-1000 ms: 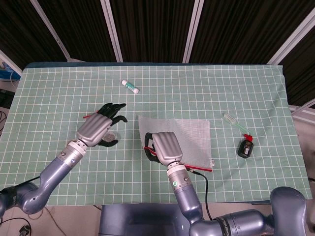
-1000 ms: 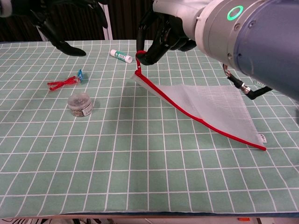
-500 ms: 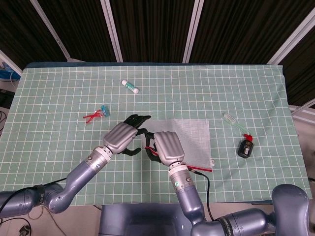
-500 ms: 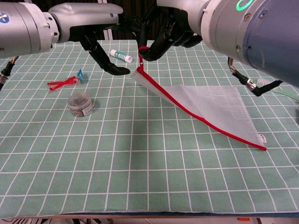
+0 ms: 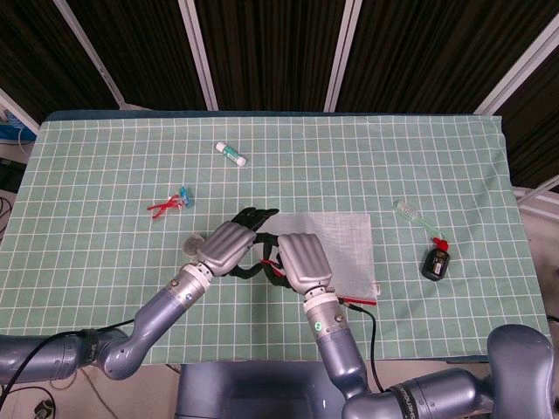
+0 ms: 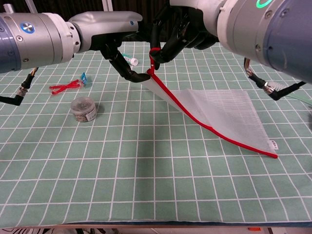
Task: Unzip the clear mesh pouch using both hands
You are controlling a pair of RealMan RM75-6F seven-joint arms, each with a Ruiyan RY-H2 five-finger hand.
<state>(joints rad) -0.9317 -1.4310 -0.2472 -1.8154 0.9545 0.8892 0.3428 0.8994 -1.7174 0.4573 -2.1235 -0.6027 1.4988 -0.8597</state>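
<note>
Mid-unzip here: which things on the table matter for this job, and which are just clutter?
In the job:
mesh pouch, one corner lifted
red zipper pull, held by the right hand
left hand, fingertip at the lifted corner

Lying about:
white tube
red clip
small round tin
toothbrush
black bottle

No text, label, brand or number can be read in either view. A small white tag [image 6: 273, 144] at the pouch's [image 6: 219, 112] far corner shows dark marks too small to make out, and the white tube [image 5: 231, 154] with its green band carries print that stays blurred. The black-and-red object [image 5: 435, 262] shows no legible sign.
</note>
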